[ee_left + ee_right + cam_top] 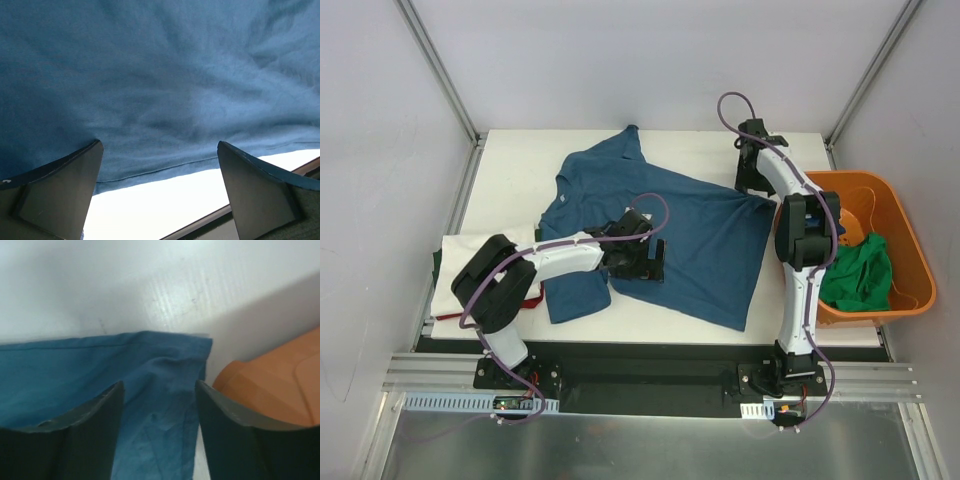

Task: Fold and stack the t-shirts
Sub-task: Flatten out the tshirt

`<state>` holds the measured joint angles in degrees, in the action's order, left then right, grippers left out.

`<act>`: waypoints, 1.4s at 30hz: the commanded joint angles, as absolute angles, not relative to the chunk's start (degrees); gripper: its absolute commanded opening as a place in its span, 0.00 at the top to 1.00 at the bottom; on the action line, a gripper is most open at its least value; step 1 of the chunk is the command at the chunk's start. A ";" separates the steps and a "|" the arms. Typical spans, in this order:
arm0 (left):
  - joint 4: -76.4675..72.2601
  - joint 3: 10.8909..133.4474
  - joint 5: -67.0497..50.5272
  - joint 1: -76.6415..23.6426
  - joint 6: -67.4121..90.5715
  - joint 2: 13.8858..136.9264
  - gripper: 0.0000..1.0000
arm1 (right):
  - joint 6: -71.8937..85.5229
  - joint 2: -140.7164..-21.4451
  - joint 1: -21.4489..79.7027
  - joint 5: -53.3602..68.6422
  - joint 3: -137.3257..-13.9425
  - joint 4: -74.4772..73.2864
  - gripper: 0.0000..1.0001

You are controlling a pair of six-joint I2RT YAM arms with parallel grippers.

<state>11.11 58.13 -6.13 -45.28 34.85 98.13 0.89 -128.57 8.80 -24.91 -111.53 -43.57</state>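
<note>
Well, the blue shirt (pixel 705 235) lies spread on the desk (pixel 520 165) under both hands. The left hand (pixel 160 150) hovers wide open over its hem. The right hand (pixel 159 387), fingers apart and gripping nothing, sits at its corner, the orange basket (pixel 270 390) just beside it holding a green shirt (pixel 860 275).

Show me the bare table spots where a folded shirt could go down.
Best is the far-left corner of the white table, between the spread dark blue t-shirt and the left edge. Narrow strips run along the far edge behind it and along the near edge before its hem. Crowded: centre, the white folded cloth near left, the orange plastic basket on the right.
</note>
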 commanded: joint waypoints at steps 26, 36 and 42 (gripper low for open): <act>12.22 73.38 -9.76 -25.06 26.37 102.82 0.01 | 8.35 -101.77 13.62 -14.14 -79.01 -42.89 0.12; 14.15 73.74 -6.42 -19.34 27.07 109.95 0.01 | 7.29 -111.00 12.66 -14.33 -86.30 -43.07 0.40; 14.68 71.63 -3.52 -17.32 27.42 108.99 0.01 | 6.15 -116.89 12.57 -11.08 -92.27 -42.54 0.39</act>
